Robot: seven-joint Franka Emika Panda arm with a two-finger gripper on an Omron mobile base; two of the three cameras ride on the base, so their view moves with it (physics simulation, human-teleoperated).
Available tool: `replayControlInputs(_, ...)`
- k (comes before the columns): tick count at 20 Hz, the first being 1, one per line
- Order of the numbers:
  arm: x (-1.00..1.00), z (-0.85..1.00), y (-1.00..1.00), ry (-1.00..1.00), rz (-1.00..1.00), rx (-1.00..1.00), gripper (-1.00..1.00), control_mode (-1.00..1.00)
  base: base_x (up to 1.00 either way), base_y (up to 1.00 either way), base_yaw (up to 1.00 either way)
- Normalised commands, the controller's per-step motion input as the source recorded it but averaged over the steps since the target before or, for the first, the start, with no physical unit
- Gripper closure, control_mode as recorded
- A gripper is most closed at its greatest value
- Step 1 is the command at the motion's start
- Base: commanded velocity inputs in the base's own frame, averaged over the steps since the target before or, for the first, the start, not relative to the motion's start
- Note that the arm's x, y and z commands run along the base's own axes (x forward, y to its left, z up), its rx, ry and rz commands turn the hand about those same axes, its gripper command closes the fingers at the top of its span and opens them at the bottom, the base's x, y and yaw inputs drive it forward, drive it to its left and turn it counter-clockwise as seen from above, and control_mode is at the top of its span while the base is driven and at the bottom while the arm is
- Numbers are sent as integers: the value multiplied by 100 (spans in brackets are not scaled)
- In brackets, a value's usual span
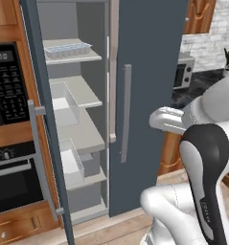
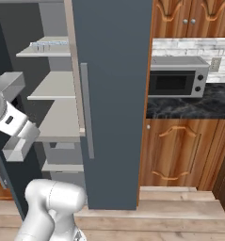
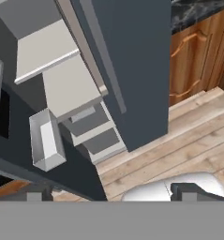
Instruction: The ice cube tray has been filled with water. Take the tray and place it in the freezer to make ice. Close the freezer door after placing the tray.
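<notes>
While the freezer door [image 1: 41, 119] stands swung wide open at the left of the left base view, the ice cube tray [image 1: 68, 49] is seen lying flat on the top shelf [image 1: 82, 57] of the freezer [image 1: 77, 124], its cells filled with pale water [image 1: 63, 50]. In the right base view the same tray [image 2: 49, 45] is seen high on the uppermost shelf, behind the edge of the closed fridge door [image 2: 114, 94]. Below the tray, further pale grey shelves are stacked, and a white bin [image 1: 70, 160] sits on the inside of the open door. A long grey handle [image 1: 126, 112] runs down the closed door. A bin [image 3: 45, 139] fixed to the inner face of the open door is shown in the hand view. The gripper [image 3: 108, 193] is held out in front of the fridge, apart from the tray and touching nothing; its two dark fingertips [image 3: 190, 192] are seen far apart at the bottom of the hand view, spread wide with nothing between them. To the left of the freezer a black wall oven [image 1: 8, 129] is set in wood, and to the right a microwave [image 2: 177, 82] stands on a dark counter [image 2: 198, 106] above wooden cupboards [image 2: 180, 155]. The floor [image 3: 179, 136] is of pale wooden planks.
</notes>
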Motion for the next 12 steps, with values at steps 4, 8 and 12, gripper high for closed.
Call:
replayControlInputs(4, -30, 0, 38, -3, 0, -3, -100, -100, 0, 0, 0)
replayControlInputs(8, -30, 26, 100, -13, 2, -24, -100, -100, 0, 0, 0)
replayControlInputs(12, -44, 14, 100, -11, 0, -33, -100, -100, 0, 0, 0)
